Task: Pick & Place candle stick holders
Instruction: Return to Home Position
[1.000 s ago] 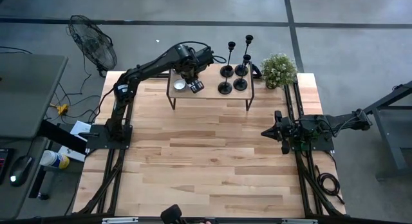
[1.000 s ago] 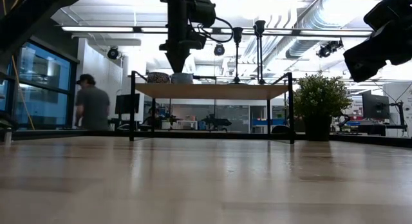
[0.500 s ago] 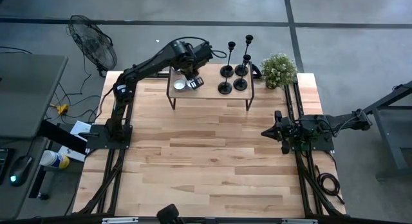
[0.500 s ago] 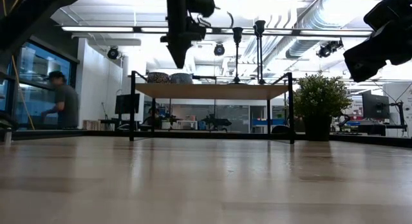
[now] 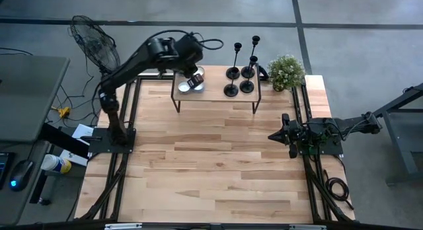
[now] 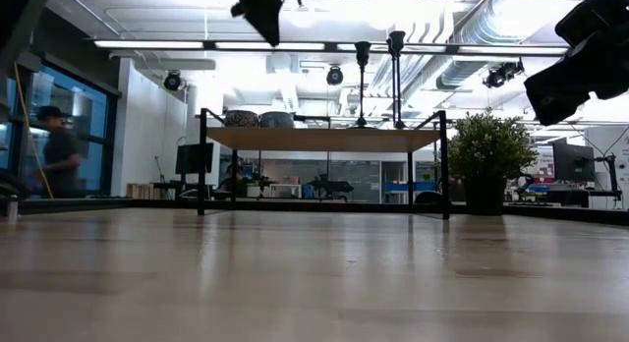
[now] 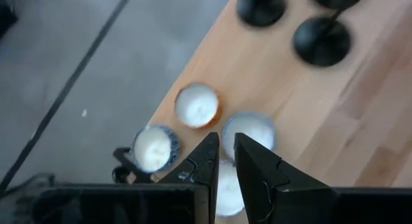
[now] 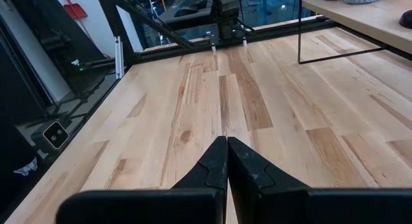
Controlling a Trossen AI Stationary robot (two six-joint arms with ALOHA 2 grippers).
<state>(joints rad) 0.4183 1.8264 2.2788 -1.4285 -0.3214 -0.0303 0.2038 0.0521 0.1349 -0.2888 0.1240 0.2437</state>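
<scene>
Raised from the shelf point(image 5: 216, 93), the left hand point(image 7: 224, 139) is held slightly released and empty over the candles point(image 7: 197, 105); the right hand point(image 8: 226, 141) is clenched above the counter point(image 5: 218, 165).

A wooden shelf point(image 5: 215, 96) stands along the table's point(image 5: 218, 170) far edge, a potted plant point(image 5: 286, 71) at the far right corner; white candles point(image 7: 197, 104) cluster at the shelf's left end.

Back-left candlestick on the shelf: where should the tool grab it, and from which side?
Likely the thin upright stem of the back-left candlestick, high up under its cup. Come in level from its left, over the bare shelf: other candlesticks stand close on its right and front.
</scene>
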